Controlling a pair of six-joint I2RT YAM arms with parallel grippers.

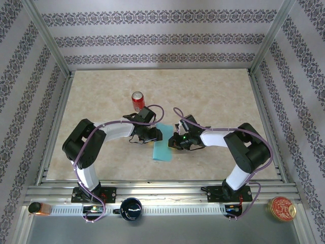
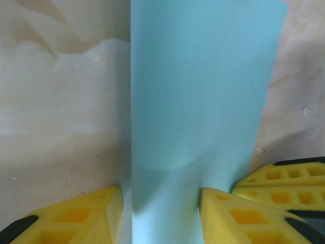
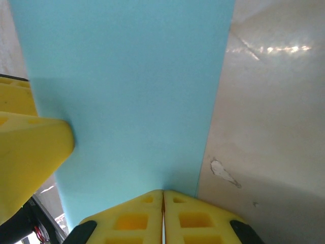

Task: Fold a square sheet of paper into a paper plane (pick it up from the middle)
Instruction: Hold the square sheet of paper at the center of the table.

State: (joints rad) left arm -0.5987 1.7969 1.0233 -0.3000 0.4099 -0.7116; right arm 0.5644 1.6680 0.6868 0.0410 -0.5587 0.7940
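Paper (image 1: 162, 149): a narrow turquoise strip just near-right of the can (image 1: 137, 101). Its far end sits between the two claws and its long axis runs away from the can toward the arm bases.

Right claw (image 3: 163, 195): jaws nearly closed, fingertips meeting on the strip's edge. I read this as the jaws starting to open.

Left claw (image 2: 161, 203), the one nearer the can: jaws partway apart. The strip runs through the gap and meets only the right finger. I cannot tell whether it presses on the strip.

The claws sit just beside each other.
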